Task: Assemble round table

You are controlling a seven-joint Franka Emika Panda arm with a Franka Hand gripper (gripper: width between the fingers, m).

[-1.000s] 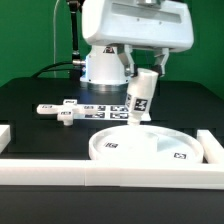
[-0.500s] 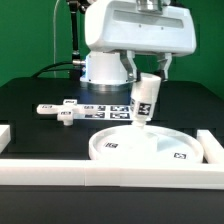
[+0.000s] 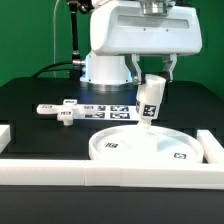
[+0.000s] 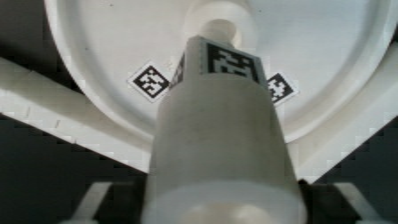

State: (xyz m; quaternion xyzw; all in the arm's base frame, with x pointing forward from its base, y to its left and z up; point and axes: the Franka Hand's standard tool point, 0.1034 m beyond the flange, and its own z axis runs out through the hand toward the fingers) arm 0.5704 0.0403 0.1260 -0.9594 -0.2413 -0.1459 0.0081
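The large rimmed round disc lies flat on the black table, near the front. My gripper is shut on the short thick cylinder, which hangs tilted with its lower end just above the disc's middle. In the wrist view the cylinder fills the centre with a tag on its side, and the disc lies below it with two tags showing. The flat cross-shaped piece lies on the table at the exterior view's left.
The marker board lies behind the disc, in front of the arm's base. Long white border bars run along the front edge and stand at both sides.
My gripper and the cylinder have moved toward the exterior view's right and slightly down, staying over the disc. The disc and the cross-shaped piece have not moved.
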